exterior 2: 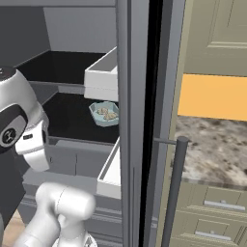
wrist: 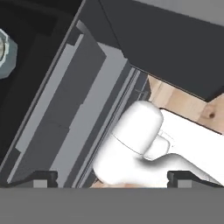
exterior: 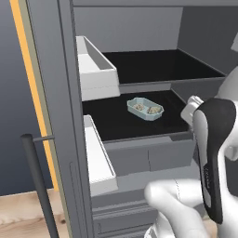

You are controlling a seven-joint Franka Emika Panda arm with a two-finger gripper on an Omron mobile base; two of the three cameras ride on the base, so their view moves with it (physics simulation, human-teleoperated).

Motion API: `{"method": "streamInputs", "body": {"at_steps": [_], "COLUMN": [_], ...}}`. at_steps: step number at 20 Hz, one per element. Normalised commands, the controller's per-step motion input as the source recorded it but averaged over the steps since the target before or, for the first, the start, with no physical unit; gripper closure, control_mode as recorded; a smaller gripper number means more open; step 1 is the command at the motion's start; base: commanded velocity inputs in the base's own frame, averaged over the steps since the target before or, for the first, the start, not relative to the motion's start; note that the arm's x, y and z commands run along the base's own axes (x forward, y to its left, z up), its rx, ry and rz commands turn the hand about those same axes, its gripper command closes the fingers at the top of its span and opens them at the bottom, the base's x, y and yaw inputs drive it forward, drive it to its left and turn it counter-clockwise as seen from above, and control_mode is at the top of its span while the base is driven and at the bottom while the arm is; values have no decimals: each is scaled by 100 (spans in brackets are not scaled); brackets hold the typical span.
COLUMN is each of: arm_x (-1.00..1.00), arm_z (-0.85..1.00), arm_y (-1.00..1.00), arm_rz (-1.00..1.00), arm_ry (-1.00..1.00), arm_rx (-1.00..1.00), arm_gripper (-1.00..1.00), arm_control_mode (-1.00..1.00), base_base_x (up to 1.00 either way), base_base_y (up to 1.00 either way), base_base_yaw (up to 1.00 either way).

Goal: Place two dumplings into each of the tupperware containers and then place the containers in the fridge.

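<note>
A pale blue tupperware container (exterior: 145, 109) rests on the black middle shelf of the open fridge (exterior: 153, 74), holding two beige dumplings (exterior: 139, 107). From the right base view the same container (exterior 2: 104, 114) shows just left of the door edge. At the left edge of the hand view a corner of the container (wrist: 5, 52) peeks in. My gripper (wrist: 114, 178) is open, its two dark tips far apart with nothing between them. It hangs in front of the fridge, back from the shelf and apart from the container.
White door bins (exterior: 95, 69) (exterior: 98, 160) jut from the left door. Grey drawer fronts (exterior: 148, 158) sit below the shelf. The right door (exterior 2: 135, 120) with its long dark handle (exterior 2: 173, 193) stands beside a marble counter (exterior 2: 217, 144). Wood floor (wrist: 175, 98) lies below.
</note>
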Motion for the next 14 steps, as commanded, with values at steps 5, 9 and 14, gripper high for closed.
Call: {"method": "streamInputs", "body": {"at_steps": [5,9,14], "arm_x": [-1,-20,-5], "arm_z": [0,0,-3], "arm_y": [5,3,5], "arm_rz": [38,24,22], "arm_ry": [3,5,1], "arm_rx": [-5,-7,-11], "arm_gripper": [-100,-100,-100], "arm_control_mode": [-100,-100,-100], "base_base_x": [0,0,0], "base_base_y": [0,0,0], "base_base_yaw": [0,0,0]}}
